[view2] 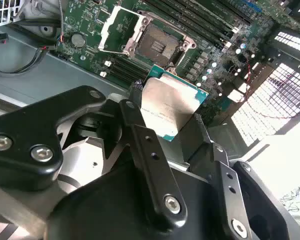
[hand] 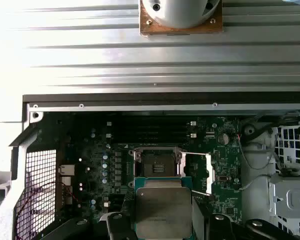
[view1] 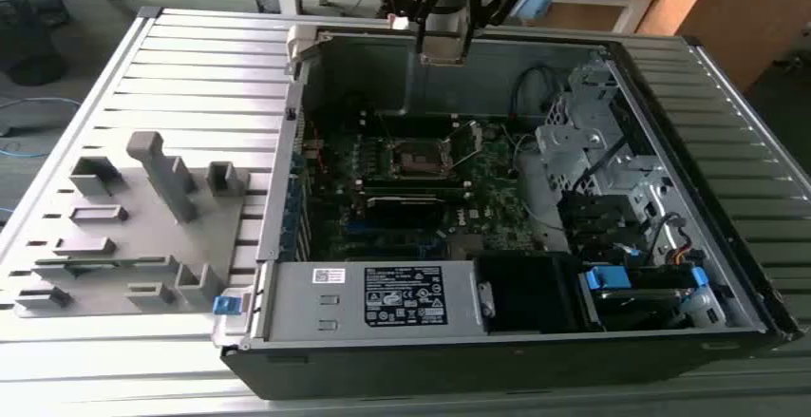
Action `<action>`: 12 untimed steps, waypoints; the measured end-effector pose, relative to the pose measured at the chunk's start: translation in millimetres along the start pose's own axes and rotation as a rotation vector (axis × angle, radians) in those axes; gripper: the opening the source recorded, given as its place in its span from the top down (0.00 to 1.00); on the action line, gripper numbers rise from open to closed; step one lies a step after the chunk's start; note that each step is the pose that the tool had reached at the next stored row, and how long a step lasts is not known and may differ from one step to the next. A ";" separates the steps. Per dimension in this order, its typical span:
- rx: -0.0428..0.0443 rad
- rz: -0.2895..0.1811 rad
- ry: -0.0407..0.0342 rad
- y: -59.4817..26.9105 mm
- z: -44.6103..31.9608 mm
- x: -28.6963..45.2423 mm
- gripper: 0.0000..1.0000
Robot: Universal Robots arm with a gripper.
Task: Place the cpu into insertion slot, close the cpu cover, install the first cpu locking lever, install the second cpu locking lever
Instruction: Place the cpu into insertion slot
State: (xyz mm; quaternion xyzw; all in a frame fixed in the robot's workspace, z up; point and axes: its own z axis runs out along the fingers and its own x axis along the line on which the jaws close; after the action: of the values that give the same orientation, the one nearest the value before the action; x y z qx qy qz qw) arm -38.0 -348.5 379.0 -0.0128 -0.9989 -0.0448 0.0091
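Observation:
My gripper (view1: 445, 28) hangs above the open computer case, shut on the cpu (view1: 443, 48), a flat square chip with a dull silver top. In both wrist views the cpu (view2: 172, 102) (hand: 162, 215) sits between the two black fingers (view2: 140, 125). It is held well above the motherboard, apart from the insertion slot (view2: 157, 45) (hand: 155, 162) (view1: 416, 161). The slot is bare, its dark pin field showing. The cpu cover (view2: 114, 27) (hand: 197, 172), a thin silvery frame, stands flipped open beside the slot.
The case walls (view1: 298, 104) ring the motherboard. A power supply (view1: 380, 298) fills the near end, and a metal drive cage (view1: 583, 142) with cables lies at the exterior view's right. Memory slots (hand: 150, 132) run beside the slot. A grey fixture (view1: 140, 227) with blocks stands outside the case.

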 end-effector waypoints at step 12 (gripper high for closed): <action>0.0000 0.000 0.0000 -0.4 4.4 -0.1 0.46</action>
State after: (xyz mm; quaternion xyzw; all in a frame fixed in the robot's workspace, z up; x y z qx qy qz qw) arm -38.0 -348.5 374.6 -0.0128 -0.9989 -0.0449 0.0091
